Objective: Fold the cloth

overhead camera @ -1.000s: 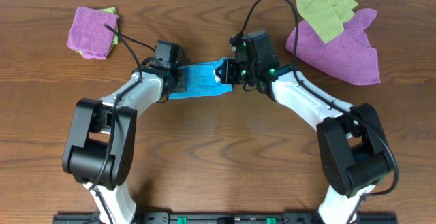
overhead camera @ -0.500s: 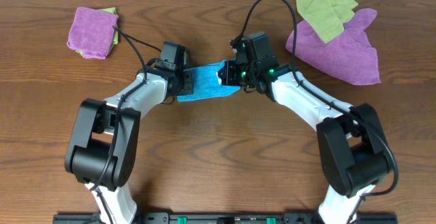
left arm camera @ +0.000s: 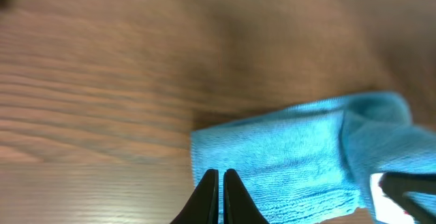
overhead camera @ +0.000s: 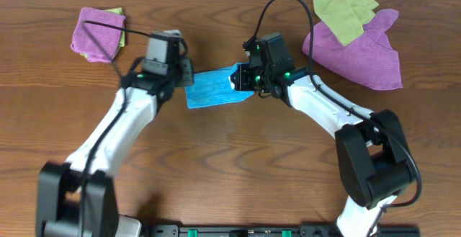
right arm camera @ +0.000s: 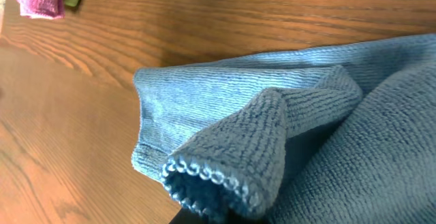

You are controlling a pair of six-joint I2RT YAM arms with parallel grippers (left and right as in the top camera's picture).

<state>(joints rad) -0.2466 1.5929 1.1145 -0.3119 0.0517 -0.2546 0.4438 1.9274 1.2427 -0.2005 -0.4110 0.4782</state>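
The sky-blue cloth (overhead camera: 212,91) lies folded in a strip on the wooden table between my two grippers. My right gripper (overhead camera: 242,78) is shut on the cloth's right end and holds it bunched a little above the table. The right wrist view shows that end as a curled, stitched fold (right arm camera: 225,149) right at the jaws. My left gripper (overhead camera: 186,73) is shut and empty, above the cloth's left edge. In the left wrist view its closed fingertips (left arm camera: 220,180) hover over the flat cloth (left arm camera: 286,156) near its left edge.
A folded purple cloth (overhead camera: 97,34) on a yellow-green one lies at the back left. A loose purple cloth (overhead camera: 360,53) with a yellow-green cloth (overhead camera: 344,10) on it lies at the back right. Bare wood (overhead camera: 230,158) lies in front.
My left arm has swung up and left, off the cloth's left edge. The cloth's left end now lies flat on the table. The right gripper has held still.
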